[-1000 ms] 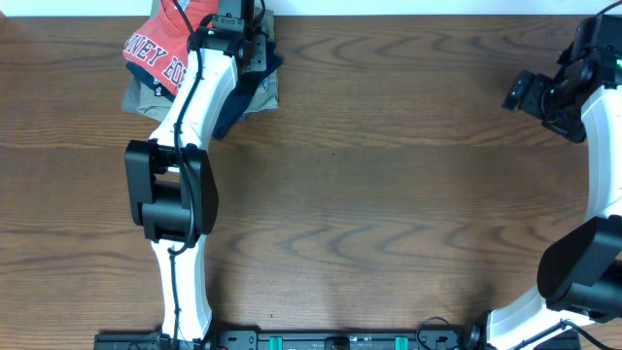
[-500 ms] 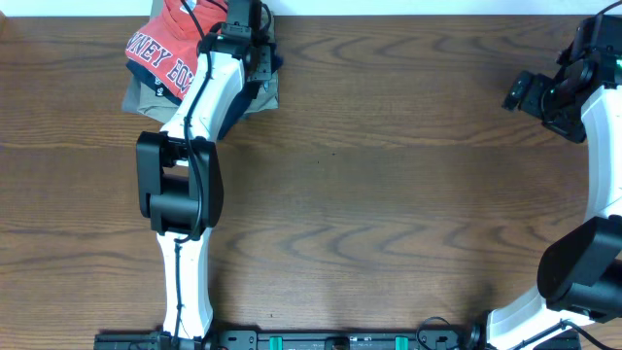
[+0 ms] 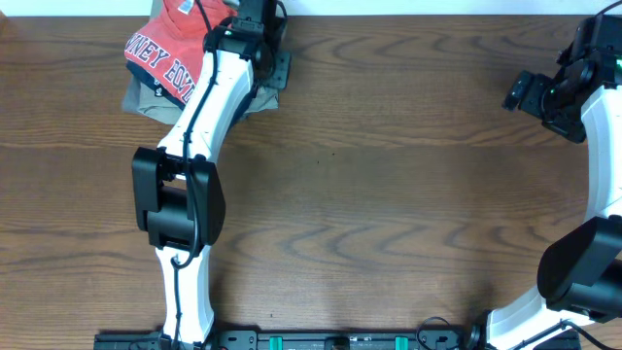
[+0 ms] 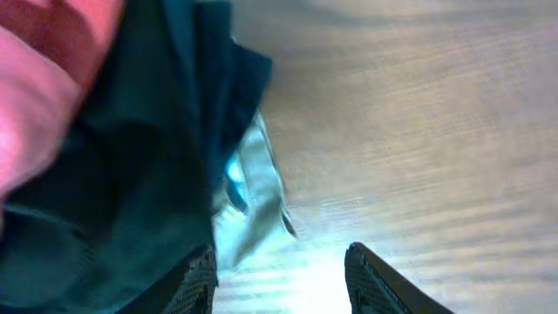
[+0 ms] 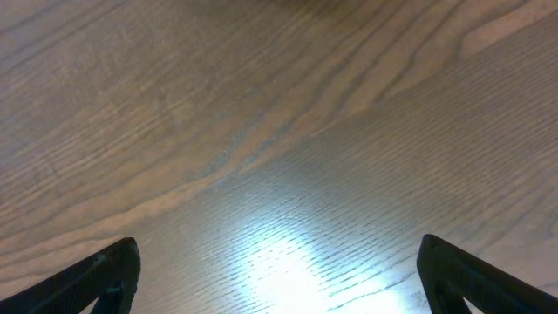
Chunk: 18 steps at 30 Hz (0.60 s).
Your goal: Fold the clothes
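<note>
red-orange T-shirt point(image 3: 155, 41) atop dark garments point(image 4: 131, 174), left gripper point(image 4: 281, 266) parted beside pile

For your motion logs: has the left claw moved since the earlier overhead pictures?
Yes. Against the khaki garment, the left claw has shifted rightward along the table's far edge.
</note>
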Each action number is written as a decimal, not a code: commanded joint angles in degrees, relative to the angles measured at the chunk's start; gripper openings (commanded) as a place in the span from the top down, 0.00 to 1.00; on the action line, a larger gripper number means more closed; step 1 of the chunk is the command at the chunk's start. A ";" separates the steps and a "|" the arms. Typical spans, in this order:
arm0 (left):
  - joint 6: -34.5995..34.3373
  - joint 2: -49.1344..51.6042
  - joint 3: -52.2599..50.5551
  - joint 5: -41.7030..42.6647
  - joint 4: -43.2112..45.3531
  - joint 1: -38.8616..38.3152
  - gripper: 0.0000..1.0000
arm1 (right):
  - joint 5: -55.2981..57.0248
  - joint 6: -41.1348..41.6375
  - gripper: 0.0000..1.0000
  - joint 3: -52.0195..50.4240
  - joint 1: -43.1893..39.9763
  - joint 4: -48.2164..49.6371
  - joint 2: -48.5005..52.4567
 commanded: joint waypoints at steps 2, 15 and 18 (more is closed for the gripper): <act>2.51 -4.37 0.70 2.27 -2.12 -0.04 0.51 | 0.55 -0.26 0.01 0.22 -0.07 -0.07 0.11; -1.55 -11.54 0.70 -7.63 9.81 5.35 0.77 | 0.55 -0.26 0.01 0.20 -0.07 -0.07 0.11; -2.54 -8.83 0.70 -7.41 11.80 7.54 0.81 | 0.55 -0.26 0.01 0.20 -0.07 -0.09 0.11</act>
